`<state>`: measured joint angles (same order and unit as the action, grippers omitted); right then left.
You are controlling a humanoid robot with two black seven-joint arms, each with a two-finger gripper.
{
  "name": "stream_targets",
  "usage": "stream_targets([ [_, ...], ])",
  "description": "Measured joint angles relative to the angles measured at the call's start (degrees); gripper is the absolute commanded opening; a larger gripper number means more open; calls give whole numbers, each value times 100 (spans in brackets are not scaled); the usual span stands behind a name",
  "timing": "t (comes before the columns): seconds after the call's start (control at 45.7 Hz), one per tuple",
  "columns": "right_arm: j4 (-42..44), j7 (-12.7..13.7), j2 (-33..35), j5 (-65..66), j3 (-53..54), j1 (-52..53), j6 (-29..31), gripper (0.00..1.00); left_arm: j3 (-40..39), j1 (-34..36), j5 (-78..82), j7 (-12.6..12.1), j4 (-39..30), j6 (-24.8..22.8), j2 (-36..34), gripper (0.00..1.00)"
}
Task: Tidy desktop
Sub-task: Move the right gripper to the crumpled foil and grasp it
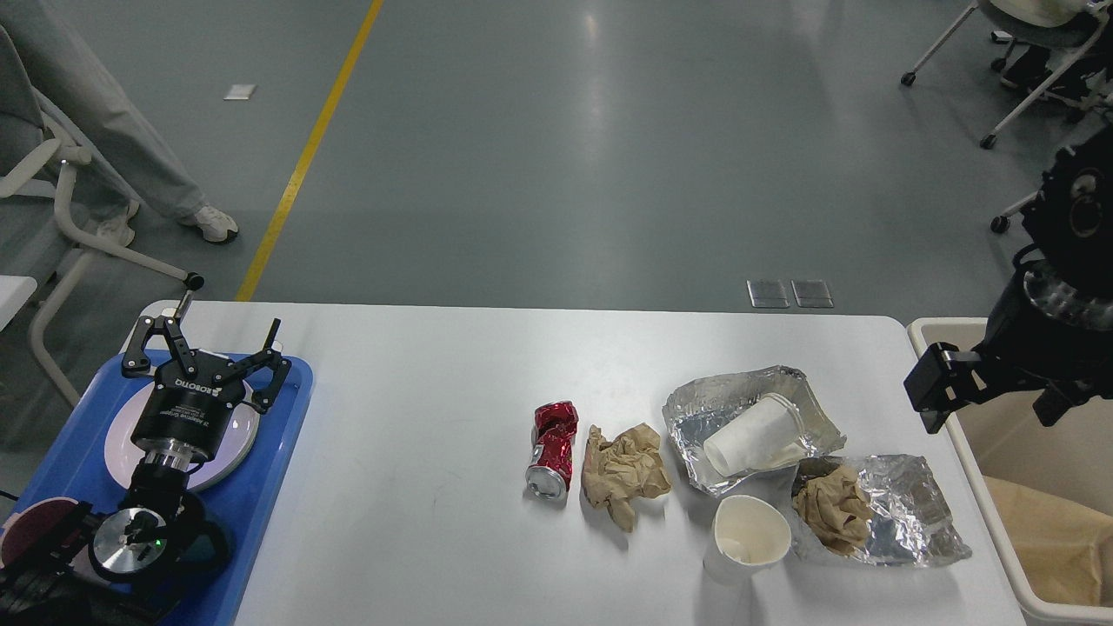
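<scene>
Left gripper (217, 341) splayed open over glossy blue tray (261, 487) at 9 o'clock of matte white desktop (417, 417). Centre: crushed red can (553, 450), crumpled brown paper (624, 473), creased foil (696, 417). Right gripper (935, 389) at 3 o'clock: open, empty.

Desktop (417, 417) is looking smooth matte white, the crushed can (553, 449) is showing shiny red metal, foil trays (739, 404) are glinting all crinkly (properly mangled), brown paper wad (624, 469) is looking rough, tray (261, 487) glossy blue plastic.
</scene>
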<state>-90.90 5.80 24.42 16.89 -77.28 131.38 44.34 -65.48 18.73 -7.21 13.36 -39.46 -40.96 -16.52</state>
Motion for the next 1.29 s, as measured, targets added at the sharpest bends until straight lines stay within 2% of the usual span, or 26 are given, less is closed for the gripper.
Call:
stream_targets([
  [0.088, -516, 0, -138, -400, -29, 676, -9, 90, 0, -1, 0, 0, 0, 8, 0, 96],
  [0.175, -824, 0, -443, -841, -20, 1150, -40, 90, 0, -1, 0, 0, 0, 19, 0, 96],
  [0.306, -904, -11, -970, -1248, 62, 1353, -198, 100, 0, -1, 0, 0, 0, 21, 0, 96],
  [0.547, -849, -25, -1147, -1348, 444, 1249, -337, 100, 0, -1, 0, 0, 0, 18, 0, 96],
  [0.7, -755, -23, -1168, -1319, 1052, 503, -528, 100, 0, -1, 0, 0, 0, 2, 0, 96],
  [0.853, -732, 2, -1240, -1222, 1707, -401, -1175, 100, 0, -1, 0, 0, 0, 0, 0, 96],
  [1.028, -559, 32, -1474, -937, 1971, -1372, -2065, 100, 0, 1, 1, 0, 0, 0, 0, 96],
  [1.16, -443, 298, -1703, -772, 2108, -2057, -2683, 100, 0, 2, 1, 0, 0, 0, 0, 96],
  [1.291, -303, 514, -1896, -743, 2358, -2558, -3009, 98, 0, 2, 0, 0, 0, 0, 0, 96],
])
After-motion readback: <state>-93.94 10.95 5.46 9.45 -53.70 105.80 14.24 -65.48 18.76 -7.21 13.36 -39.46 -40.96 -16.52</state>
